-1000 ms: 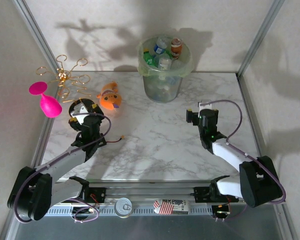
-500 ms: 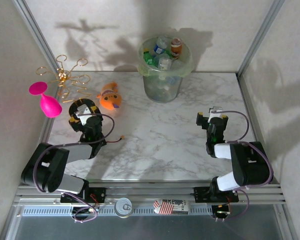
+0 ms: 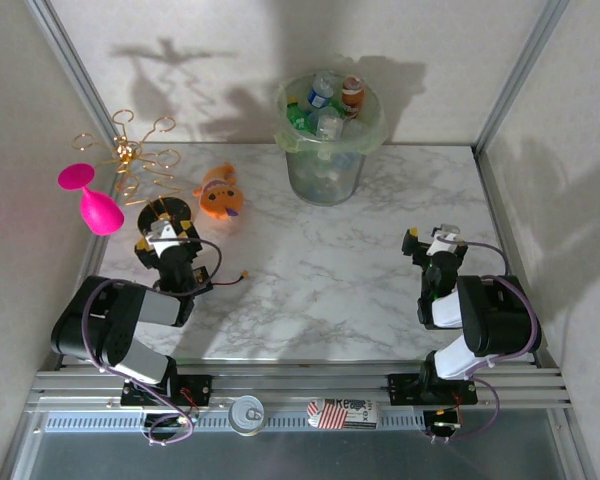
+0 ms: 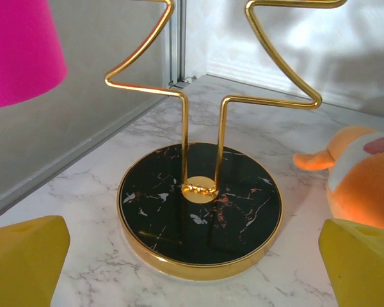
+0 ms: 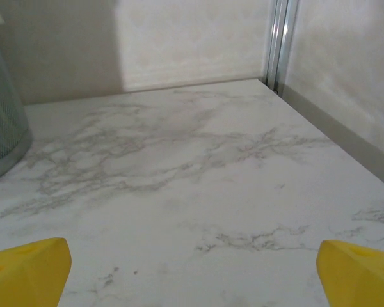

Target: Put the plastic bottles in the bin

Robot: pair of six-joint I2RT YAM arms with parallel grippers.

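Several plastic bottles [image 3: 325,100] — clear, green, one orange-labelled, their print too small to read — sit heaped in the bin [image 3: 325,178] near the far edge of the table [image 3: 310,285]. Both grippers are empty with fingers spread wide: the left gripper [image 3: 167,220] faces the gold stand's black base [image 4: 200,208], the right gripper [image 3: 433,240] is over bare marble, well apart from the bin.

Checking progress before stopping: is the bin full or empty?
Full: bottles heap up to the rim of the upright bin.
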